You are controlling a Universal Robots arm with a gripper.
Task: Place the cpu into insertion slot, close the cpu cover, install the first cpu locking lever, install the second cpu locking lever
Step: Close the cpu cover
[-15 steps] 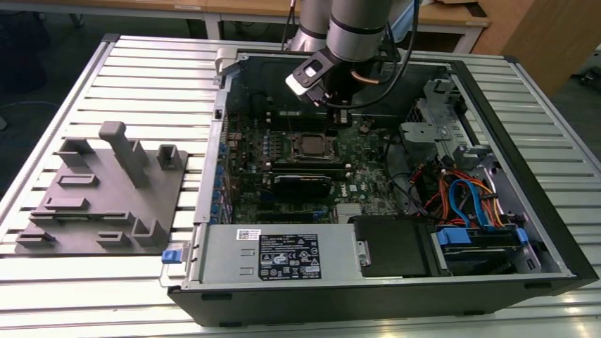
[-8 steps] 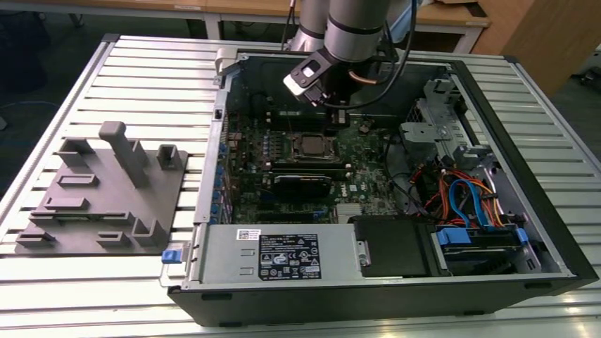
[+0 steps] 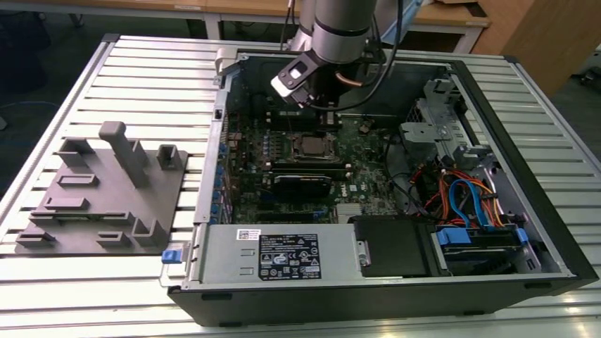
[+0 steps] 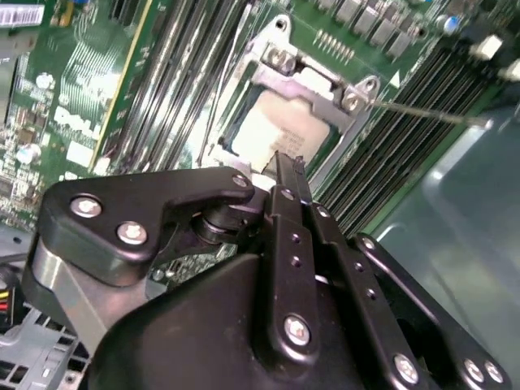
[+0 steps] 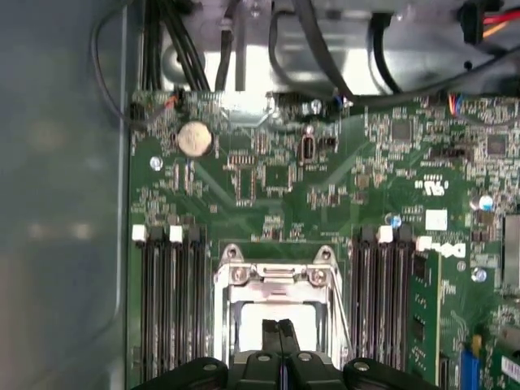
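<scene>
Slatted silver metal counter [image 3: 141,63] across the exterior view, ribs running side to side, evenly lit from above with soft glare on the near slats. Beyond its far edge, a light wooden desk [image 3: 253,8] on pale legs. At the exterior view's right, a tall wooden panel [image 3: 540,32]. Dark floor [image 3: 42,67] beside the counter on both sides, shadowed.

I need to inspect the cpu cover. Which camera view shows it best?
The second wrist view: the cpu cover is close and large, with most of its frame clear of the pincer. The first wrist view shows one end of it, the pincer masking the rest. The exterior view shows it small.
</scene>
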